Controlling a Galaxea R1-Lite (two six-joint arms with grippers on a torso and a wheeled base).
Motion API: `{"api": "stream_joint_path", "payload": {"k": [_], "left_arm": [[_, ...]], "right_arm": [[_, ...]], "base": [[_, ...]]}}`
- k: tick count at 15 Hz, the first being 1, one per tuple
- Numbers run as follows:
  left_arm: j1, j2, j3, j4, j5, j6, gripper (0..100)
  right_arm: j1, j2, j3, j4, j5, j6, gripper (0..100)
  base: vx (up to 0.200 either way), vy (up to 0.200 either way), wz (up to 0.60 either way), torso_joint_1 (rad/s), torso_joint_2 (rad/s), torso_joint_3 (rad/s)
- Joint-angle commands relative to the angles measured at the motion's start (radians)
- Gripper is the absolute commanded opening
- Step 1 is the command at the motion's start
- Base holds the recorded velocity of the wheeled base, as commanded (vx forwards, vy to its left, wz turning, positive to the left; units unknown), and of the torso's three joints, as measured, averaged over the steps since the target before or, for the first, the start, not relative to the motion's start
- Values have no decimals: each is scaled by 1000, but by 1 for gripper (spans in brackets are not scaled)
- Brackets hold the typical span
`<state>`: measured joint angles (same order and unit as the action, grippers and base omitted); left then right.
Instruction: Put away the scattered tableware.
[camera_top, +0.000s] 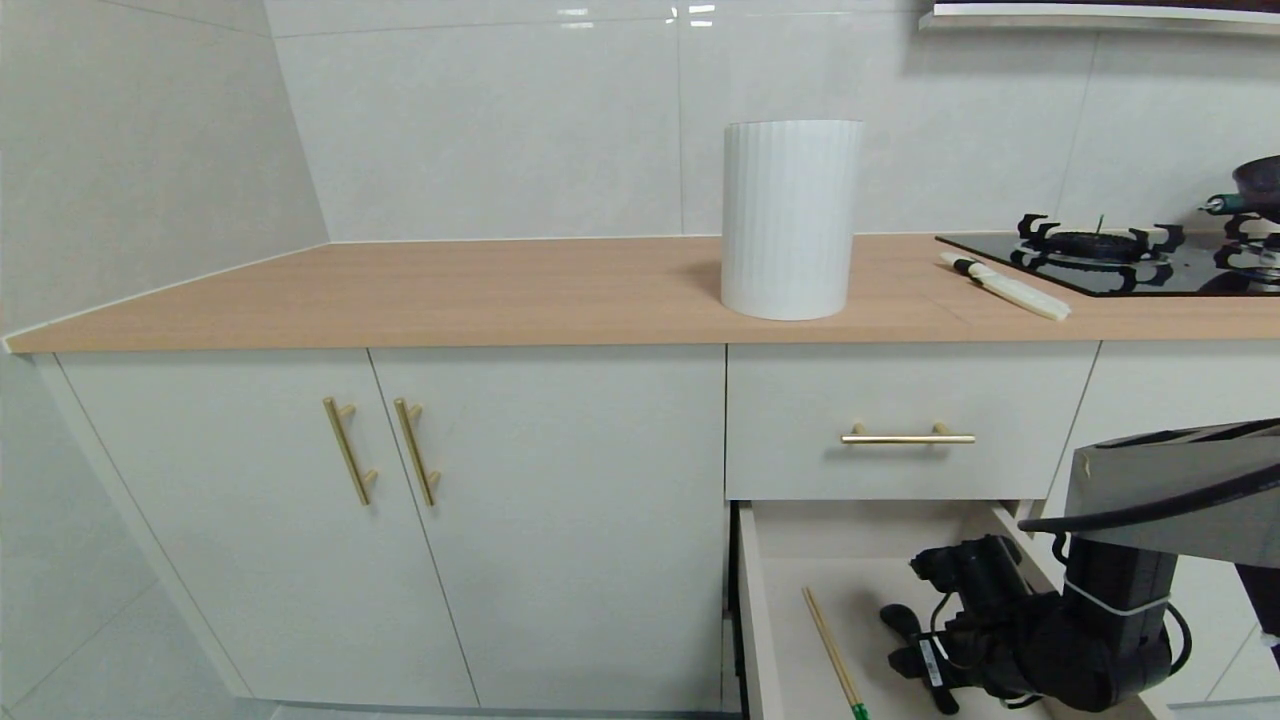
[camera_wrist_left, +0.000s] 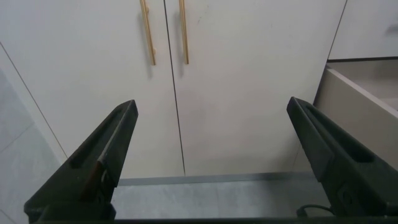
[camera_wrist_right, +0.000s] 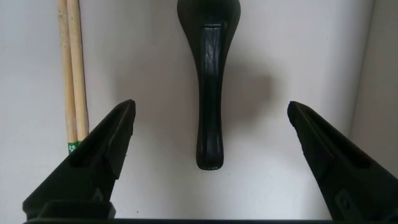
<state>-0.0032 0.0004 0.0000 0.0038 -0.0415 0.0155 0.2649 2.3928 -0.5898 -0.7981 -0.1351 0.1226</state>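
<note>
Right wrist view: the released right gripper (camera_wrist_right: 211, 111) should rise straight off the spoon (camera_wrist_right: 209, 74), avoiding the chopsticks (camera_wrist_right: 71, 68) beside

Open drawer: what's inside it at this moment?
Chopsticks and a black spoon lie apart on the floor of the drawer. The right gripper hangs open over the spoon. The arm covers the drawer's right side in the head view, so anything beneath it is hidden.

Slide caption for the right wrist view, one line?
Open right gripper above a black spoon lying beside a pair of chopsticks on the drawer floor.
</note>
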Motion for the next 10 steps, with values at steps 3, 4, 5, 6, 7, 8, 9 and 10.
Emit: {"api": "stream_joint_path", "payload": {"k": [3,4,5,6,7,8,9,10], "left_arm": [[0,0,0,1,0,-2,100],[0,0,0,1,0,-2,100],[0,0,0,1,0,-2,100],[0,0,0,1,0,-2,100],[0,0,0,1,0,-2,100],[0,0,0,1,0,-2,100],[0,0,0,1,0,-2,100],[0,0,0,1,0,-2,100]], "right_arm": [[-1,-57,10,-1,0,5,100],[-1,-106,21,3,0,5,100],[-3,-158,31,5,0,5,100],[-3,-222,41,16,0,5,100],[-3,-250,42,34,2,5,100],[-3,-319,41,99,5,5,100],[-3,-345,41,125,5,5,100],[-3,-369,41,129,5,5,100]], "base": [[0,0,0,0,0,0],[-200,0,0,2,7,2],[-200,0,0,7,7,2],[-200,0,0,7,12,-7],[-200,0,0,7,7,-2],[-200,0,0,2,2,2],[-200,0,0,2,-2,7],[-200,0,0,2,-2,-7]]}}
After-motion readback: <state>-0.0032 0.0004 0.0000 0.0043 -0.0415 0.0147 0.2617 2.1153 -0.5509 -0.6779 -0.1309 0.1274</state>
